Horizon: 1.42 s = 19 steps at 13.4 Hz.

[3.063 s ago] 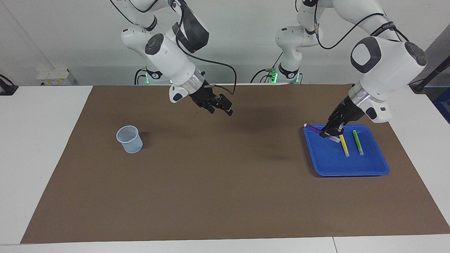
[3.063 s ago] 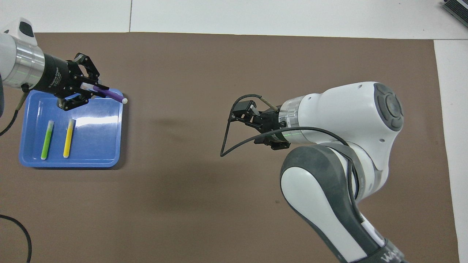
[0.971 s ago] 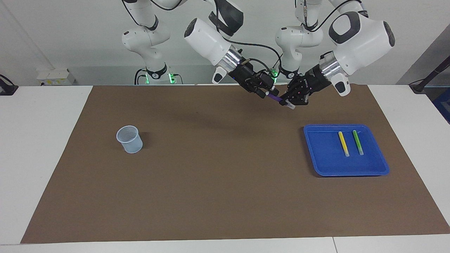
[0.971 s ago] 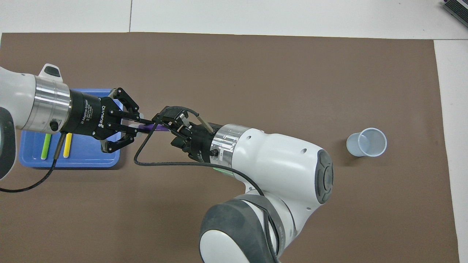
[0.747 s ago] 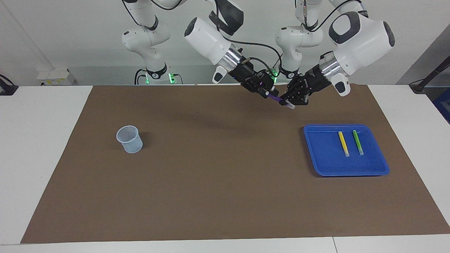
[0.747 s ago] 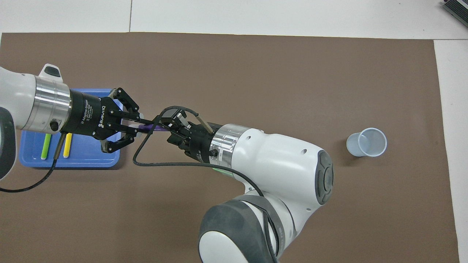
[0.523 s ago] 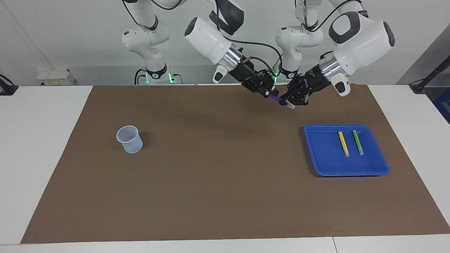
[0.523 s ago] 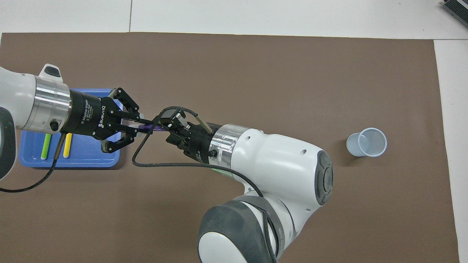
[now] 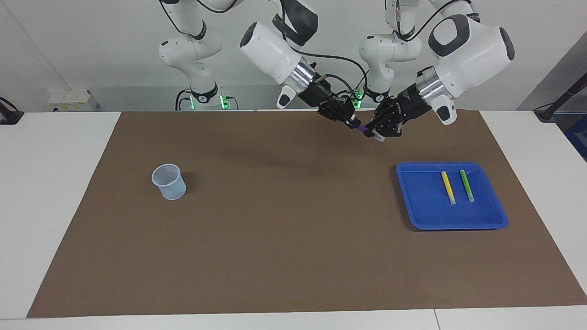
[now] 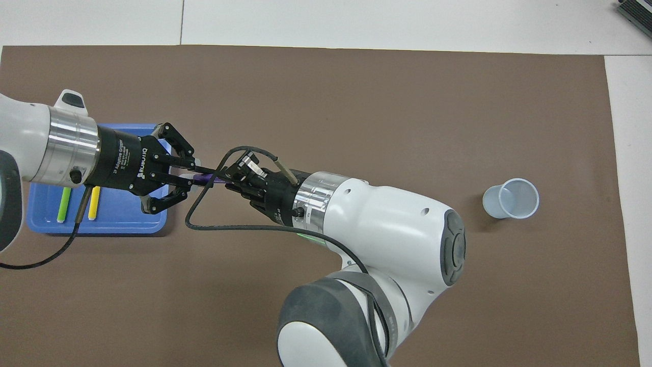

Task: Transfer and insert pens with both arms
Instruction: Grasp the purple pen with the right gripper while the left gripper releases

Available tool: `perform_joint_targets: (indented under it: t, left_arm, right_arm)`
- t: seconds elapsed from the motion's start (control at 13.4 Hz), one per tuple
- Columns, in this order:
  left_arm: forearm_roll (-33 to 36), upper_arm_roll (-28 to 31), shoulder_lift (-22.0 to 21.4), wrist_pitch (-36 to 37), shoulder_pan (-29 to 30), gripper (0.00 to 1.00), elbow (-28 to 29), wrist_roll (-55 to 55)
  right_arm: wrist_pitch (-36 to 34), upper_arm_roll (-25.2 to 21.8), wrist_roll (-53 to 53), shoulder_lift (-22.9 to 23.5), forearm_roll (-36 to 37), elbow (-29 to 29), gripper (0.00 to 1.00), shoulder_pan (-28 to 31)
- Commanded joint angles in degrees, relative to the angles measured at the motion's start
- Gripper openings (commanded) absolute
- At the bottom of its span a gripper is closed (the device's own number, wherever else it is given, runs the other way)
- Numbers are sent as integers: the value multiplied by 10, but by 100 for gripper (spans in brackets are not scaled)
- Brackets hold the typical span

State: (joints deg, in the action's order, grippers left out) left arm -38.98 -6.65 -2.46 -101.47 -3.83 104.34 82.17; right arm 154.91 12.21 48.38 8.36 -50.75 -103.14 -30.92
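The facing camera sat high across the table (image 9: 55, 151), looking at the robots and taking in the whole brown mat (image 9: 275, 256) from edge to edge. The overhead camera looked steeply down from above the robots' own end, nearer in. Both shared the mat's middle, half a turn apart.

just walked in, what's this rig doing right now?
Mid-air handover. The left gripper and the right gripper are both shut on the purple pen, one at each end, above the brown mat. The yellow pen and green pen lie side by side in the blue tray. The cup stands toward the right arm's end, with no pen showing in it.
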Motion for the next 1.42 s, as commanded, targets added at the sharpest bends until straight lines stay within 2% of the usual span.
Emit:
perform_joint_targets:
  t: [0.0,0.07,0.3,0.37,0.45,0.52,0.9,1.05,1.2,1.34]
  left_arm:
    - [-8,7,-23,-5,-7,0,25,6]
    - [-8,7,-25,-7,-8,0,27,6]
    - [-7,7,-29,-9,-9,2,30,2]
    - [-7,8,-29,-12,-16,33,31,2]
    - [-7,8,-30,-14,-16,76,34,2]
    - [-8,8,-30,-21,-14,99,34,4]
    - [-6,8,-33,-24,-10,100,37,-18]
    - [-5,13,-39,-15,3,100,50,-112]
    - [0,13,-58,13,49,100,79,-245]
    - [53,13,-62,65,96,100,80,-370]
  right_arm:
    - [37,3,-15,11,-14,3,6,2]
    - [37,2,-15,11,-14,4,0,2]
    - [37,2,-15,11,-14,3,0,2]
    - [37,2,-15,11,-14,3,0,2]
    - [37,3,-15,11,-14,3,0,2]
    - [37,2,-15,11,-14,3,0,2]
    - [6,2,-54,7,-6,0,0,4]
    - [-62,-3,-139,1,-4,-4,0,23]
    - [-142,-3,-208,-7,16,-7,0,59]
    - [-201,-3,-224,-8,101,-7,0,87]
